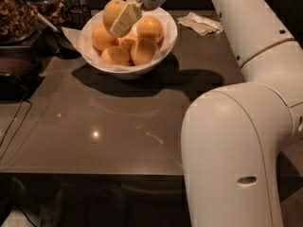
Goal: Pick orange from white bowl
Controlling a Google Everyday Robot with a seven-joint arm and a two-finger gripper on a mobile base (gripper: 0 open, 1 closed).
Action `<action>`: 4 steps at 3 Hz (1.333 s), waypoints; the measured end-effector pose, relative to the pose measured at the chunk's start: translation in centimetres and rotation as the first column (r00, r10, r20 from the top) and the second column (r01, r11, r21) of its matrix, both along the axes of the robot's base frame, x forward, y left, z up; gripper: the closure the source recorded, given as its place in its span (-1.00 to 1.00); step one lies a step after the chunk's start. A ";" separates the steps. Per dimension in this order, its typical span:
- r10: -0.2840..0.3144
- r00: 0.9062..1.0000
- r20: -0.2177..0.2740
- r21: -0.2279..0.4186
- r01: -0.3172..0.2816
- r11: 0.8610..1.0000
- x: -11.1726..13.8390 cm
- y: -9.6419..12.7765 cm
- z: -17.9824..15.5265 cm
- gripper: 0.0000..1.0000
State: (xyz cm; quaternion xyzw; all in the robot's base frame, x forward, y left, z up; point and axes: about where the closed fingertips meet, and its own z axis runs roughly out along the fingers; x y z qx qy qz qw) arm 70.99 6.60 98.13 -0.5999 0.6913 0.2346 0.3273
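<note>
On a dark, glossy table (109, 126), in a dim room: one lamp glint on the tabletop, and the shadow of the bowl (166, 40) falling in front of it. The white arm (236, 145) fills the right side, its large joint in the foreground, and reaches to the back of the table.

Gripper (119, 16): over the rear left of the bowl, jaws closed on the orange (111, 9). One pale finger (127, 18) lies across the front of the fruit; the other is hidden behind it.

Orange: one, held above the bowl's contents (duller and more yellow than the rest), level with the back rim.

Round fruits (149, 28): four show plainly inside the bowl, two behind and two in front. A sliver of orange between them cannot be assigned.

Bowl: one, white with an uneven rim, standing on the table at the back.

Also present: one crumpled napkin (202, 22) behind and to the right of the bowl, two jars (15, 14) of brown bits at far left, and one black cable (13, 126) trailing over the left edge.
</note>
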 end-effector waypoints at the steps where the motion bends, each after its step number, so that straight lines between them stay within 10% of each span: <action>1: -0.004 1.000 -0.017 0.012 0.004 1.000 -1.5 0.0 0.4 1.00; 2: -0.041 0.998 -0.037 0.047 0.043 0.998 -7.8 -0.5 1.0 1.00; 4: -0.044 0.998 -0.054 0.052 0.047 0.998 -9.4 -0.3 0.9 1.00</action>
